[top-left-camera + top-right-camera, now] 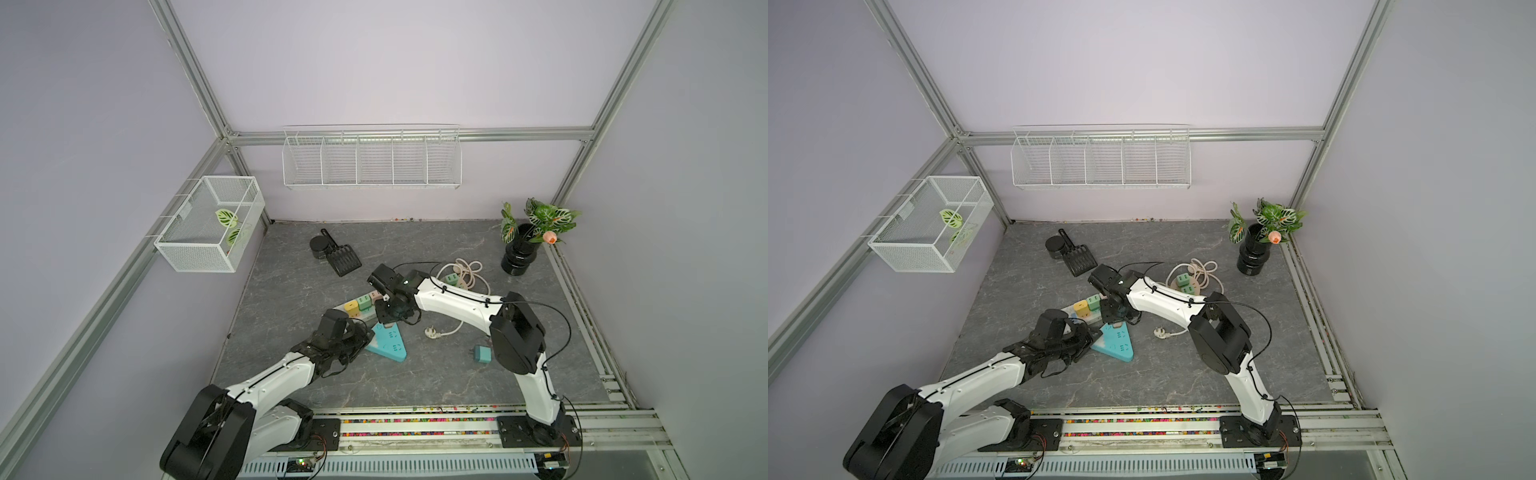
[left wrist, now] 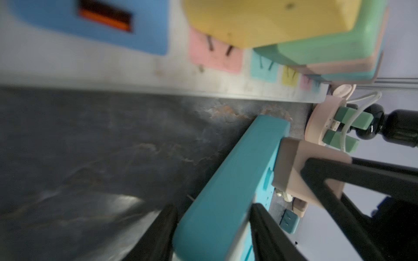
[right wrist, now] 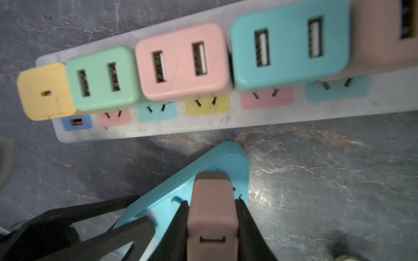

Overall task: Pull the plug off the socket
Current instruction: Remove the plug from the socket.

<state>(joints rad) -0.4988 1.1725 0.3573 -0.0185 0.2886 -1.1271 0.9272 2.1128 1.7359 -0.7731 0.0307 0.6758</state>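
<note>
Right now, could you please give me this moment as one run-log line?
left gripper: shut on teal triangular socket | right gripper: shut on pink plug | plug: seated, not yet pulled

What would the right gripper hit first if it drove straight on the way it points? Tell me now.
The teal socket: the right gripper, jaws shut on the pink plug, points down at its top face, so it would likely meet that first. How little gap remains is unclear.
</note>
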